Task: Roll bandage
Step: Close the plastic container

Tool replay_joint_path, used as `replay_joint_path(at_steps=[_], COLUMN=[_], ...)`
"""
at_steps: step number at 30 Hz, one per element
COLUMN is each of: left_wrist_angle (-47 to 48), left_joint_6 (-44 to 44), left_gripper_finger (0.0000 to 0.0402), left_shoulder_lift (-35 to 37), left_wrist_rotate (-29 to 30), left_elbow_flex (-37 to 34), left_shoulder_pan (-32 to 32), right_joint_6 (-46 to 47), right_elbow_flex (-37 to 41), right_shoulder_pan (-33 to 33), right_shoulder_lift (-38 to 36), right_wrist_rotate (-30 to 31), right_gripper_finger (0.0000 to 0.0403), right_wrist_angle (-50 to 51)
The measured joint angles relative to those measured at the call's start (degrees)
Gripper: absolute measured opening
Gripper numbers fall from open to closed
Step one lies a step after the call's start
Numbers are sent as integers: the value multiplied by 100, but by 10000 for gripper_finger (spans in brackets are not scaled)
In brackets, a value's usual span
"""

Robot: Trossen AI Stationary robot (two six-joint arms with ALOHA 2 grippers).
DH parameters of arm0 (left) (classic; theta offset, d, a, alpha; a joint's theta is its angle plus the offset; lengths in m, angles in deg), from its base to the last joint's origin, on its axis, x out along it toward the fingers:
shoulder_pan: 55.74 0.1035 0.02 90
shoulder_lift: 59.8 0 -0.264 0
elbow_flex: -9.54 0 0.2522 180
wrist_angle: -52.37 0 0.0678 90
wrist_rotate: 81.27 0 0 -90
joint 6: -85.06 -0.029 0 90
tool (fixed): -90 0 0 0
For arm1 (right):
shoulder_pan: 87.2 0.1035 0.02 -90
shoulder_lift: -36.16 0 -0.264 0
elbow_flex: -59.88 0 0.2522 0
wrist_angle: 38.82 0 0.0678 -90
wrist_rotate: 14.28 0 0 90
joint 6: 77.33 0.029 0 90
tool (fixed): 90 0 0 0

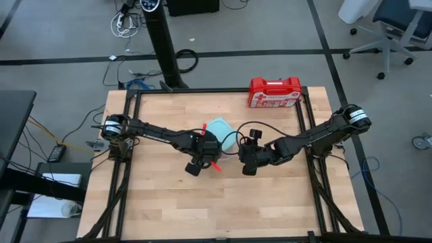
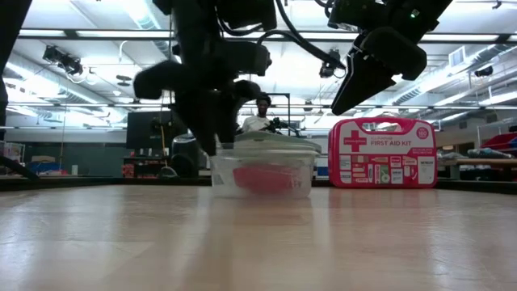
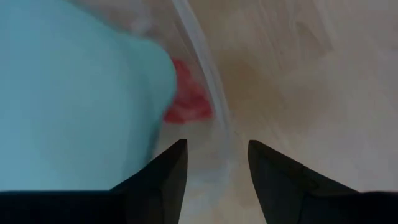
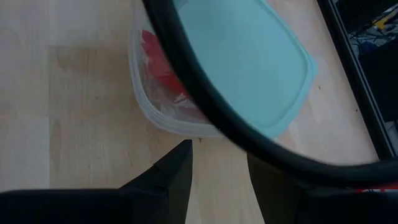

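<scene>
- Dark fingers (image 3: 171,180) of the left gripper (image 3: 214,177) fill the near edge of the left wrist view, partly open with nothing between them — bare wood shows in the gap.
- Just ahead of those fingers stands the clear container (image 2: 262,171), its wall close to the fingertips; whether they touch it I cannot tell.
- Its pale blue lid (image 4: 261,68) sits askew on top, leaving one side uncovered.
- Inside the container, under that lid, lies the bandage (image 4: 163,71), a bunched red mass against the wall on the table's near side.
- That right gripper hovers just short of the container, fingers partly apart and holding nothing — a black cable (image 4: 205,99) crosses in front of it.
- Beyond both grippers, well apart at the table's (image 1: 169,209) far edge, stands the red first-aid case (image 1: 274,92).
</scene>
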Motion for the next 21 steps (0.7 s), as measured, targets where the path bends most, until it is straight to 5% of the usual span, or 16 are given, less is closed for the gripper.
replay_joint_path(at_steps=[12,21], left_wrist_angle=[1382,1928], left_joint_6=[371,580], left_gripper_finger=[172,172], left_shoulder_lift=[2,2], left_wrist_rotate=[-31,850], left_elbow_flex=[594,611], left_shoulder_pan=[-67,-50], right_joint_6=[0,176], right_elbow_flex=[0,241], right_shoulder_pan=[0,-58], right_shoulder_lift=[0,0], right_wrist_rotate=[0,107], right_gripper_finger=[150,150], right_wrist_angle=[0,27])
